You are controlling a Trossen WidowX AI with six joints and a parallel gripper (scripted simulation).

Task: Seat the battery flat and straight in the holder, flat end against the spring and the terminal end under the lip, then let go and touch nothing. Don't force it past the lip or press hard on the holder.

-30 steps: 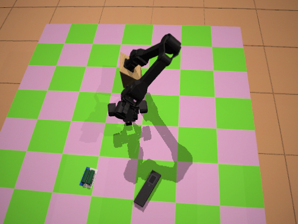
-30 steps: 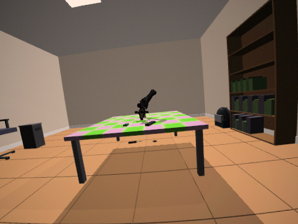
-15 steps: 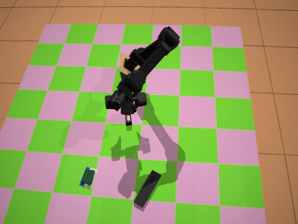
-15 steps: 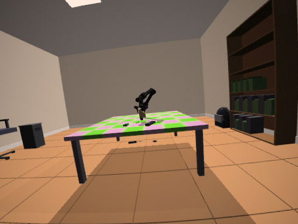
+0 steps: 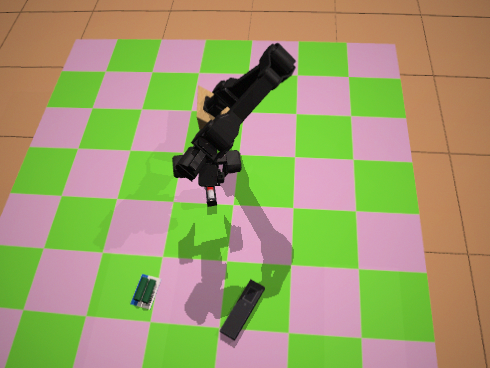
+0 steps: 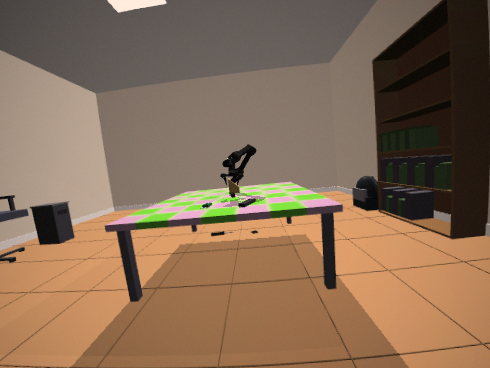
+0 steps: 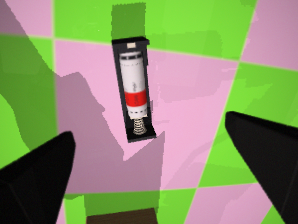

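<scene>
A white battery point(image 7: 134, 82) point(image 5: 211, 191) with a red band lies lengthwise in the black holder point(image 7: 116, 75) point(image 5: 213, 202). It looks straight between the walls. Its red end meets the coil spring point(image 7: 139, 125), and its other end lies at the lip with the pale contact point(image 7: 132, 46). In the wrist view my gripper point(image 7: 150, 128) is open wide above the holder. Its two dark fingers stand far out to either side and touch neither battery nor holder. In the top view the gripper point(image 5: 209, 174) hangs just behind the holder, above the checkered table top point(image 5: 325, 135).
A long black remote-like box point(image 5: 242, 307) lies near the front edge. A small board with green cells point(image 5: 146, 291) lies front left. A tan wedge point(image 5: 204, 100) stands by the arm's base. Small dark items lie on the floor under the table point(image 6: 218, 233).
</scene>
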